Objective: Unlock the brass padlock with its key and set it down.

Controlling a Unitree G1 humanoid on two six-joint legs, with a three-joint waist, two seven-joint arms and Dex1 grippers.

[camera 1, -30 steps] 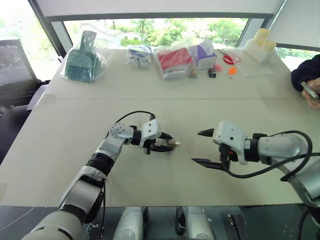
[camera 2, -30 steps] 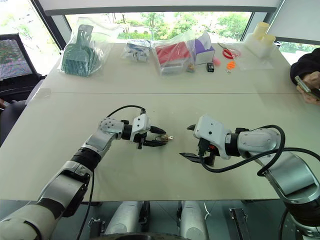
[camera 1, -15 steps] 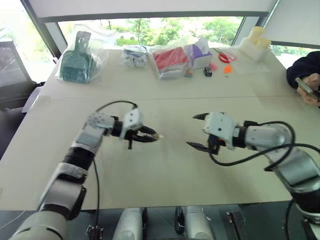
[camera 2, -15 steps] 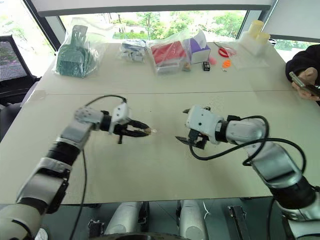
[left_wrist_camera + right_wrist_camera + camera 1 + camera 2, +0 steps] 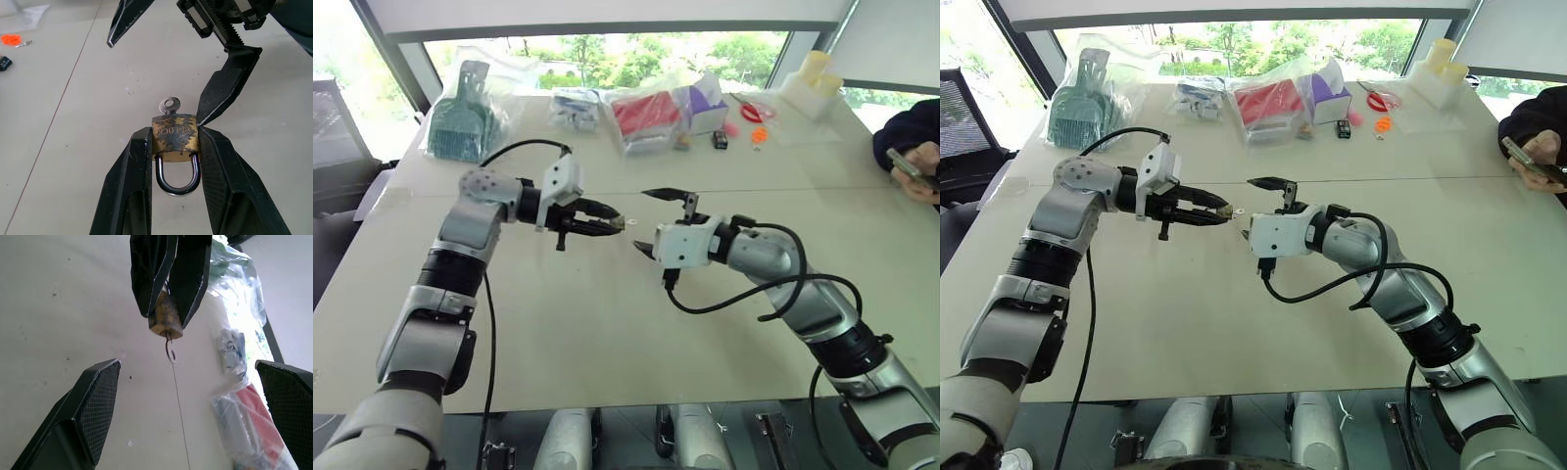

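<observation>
Gripping: left gripper (image 5: 173, 139) has its two black fingers closed on the narrow side edges of the brass padlock (image 5: 174, 138), which sits at their tips with the shackle loop back between the fingers
Key: the key (image 5: 169, 105) stands in the end of the padlock that faces away from the left wrist, its round silvery bow sticking out past the fingertips
Left arm pose: raised above the table (image 5: 607, 333), forearm reaching in from the robot's left, gripper pointing roughly level toward the right gripper
Right gripper: right gripper (image 5: 653, 221) has its jaws spread wide and nothing between them; one finger is high, the other low, and they face the padlock end-on
Gap between grippers: the key's bow lies just ahead of the right fingertips, near but apart from them; in the left wrist view one right finger looks to come down close beside the padlock's corner, contact cannot be told
Right arm pose: forearm comes in from the robot's right, elbow bent, black cable looping beneath it
Open room: bare tabletop lies below and all around both grippers, out to the near edge
Far edge: bagged goods (image 5: 651, 116) lie in a row by the window, with a green scoop in a bag (image 5: 462, 122) at the robot's left, well apart from the arms
Right edge: a person's hand with a phone (image 5: 918, 176) is at the table's right side, well apart
</observation>
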